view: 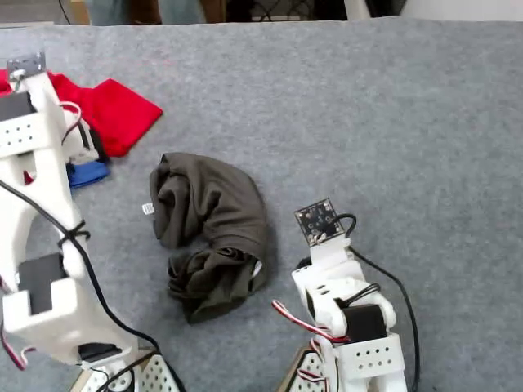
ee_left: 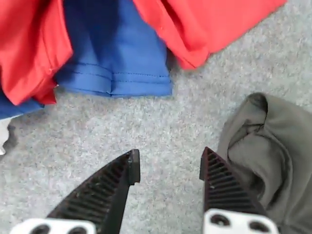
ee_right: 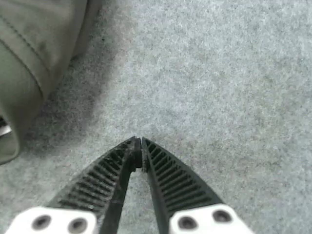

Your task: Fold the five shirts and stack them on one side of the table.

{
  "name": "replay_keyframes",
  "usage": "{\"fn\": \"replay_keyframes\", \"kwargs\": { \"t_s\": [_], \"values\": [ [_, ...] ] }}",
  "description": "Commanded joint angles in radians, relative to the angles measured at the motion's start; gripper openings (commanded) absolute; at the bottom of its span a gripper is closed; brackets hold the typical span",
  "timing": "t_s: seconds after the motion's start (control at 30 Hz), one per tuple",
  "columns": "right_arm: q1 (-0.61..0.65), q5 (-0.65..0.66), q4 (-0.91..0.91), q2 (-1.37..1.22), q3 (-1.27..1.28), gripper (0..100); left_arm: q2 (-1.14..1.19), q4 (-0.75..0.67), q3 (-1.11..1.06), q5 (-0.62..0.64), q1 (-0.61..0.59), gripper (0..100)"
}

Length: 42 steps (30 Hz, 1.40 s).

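1. Closest up: my left fingers (ee_left: 132, 163) are spread wide apart with nothing between them. They hang over bare grey desk (view: 392, 122).
2. Just past their tips is the hem of the blue shirt (ee_left: 117, 53). It's partly tucked under the red shirt (ee_left: 29, 44), which overlaps it on both sides.
3. Off to one side of the left fingers is the edge of the dark olive shirt (ee_left: 263, 141), bunched up and wrinkly, very near one finger. Can't tell if it's actually touching.
4. My right fingers (ee_right: 140, 151) are pressed together tip to tip and grip nothing. There's plain desk under them, and the olive shirt's edge is off to one side, near but apart.
5. From the high view, the olive shirt (view: 208, 229) sits in a crumpled heap mid-desk, between my left arm (view: 33, 245) and right arm (view: 343, 302).
6. The red shirt (view: 114, 110) is spread out at the far left edge of the desk, and a bit of the blue shirt (view: 86, 173) pokes out beside it, next to my left arm.
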State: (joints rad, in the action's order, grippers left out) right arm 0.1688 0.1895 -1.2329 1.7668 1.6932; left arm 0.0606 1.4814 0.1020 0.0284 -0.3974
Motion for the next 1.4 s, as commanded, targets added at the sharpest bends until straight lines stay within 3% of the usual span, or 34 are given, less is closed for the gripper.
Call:
{"fn": "replay_keyframes", "kwargs": {
  "t_s": [0.0,0.37,1.37],
  "values": [
    [-0.006,-0.003,-0.002,0.005,-0.002,1.5,-0.121,-0.100,-0.130,-0.031,0.001,22],
    [-0.006,-0.003,-0.002,0.005,-0.002,1.5,-0.290,-0.209,-0.371,-0.098,0.008,22],
    [-0.006,-0.003,-0.002,0.005,-0.002,1.5,-0.299,-0.250,-0.366,-0.101,0.010,22]
  ]
}}
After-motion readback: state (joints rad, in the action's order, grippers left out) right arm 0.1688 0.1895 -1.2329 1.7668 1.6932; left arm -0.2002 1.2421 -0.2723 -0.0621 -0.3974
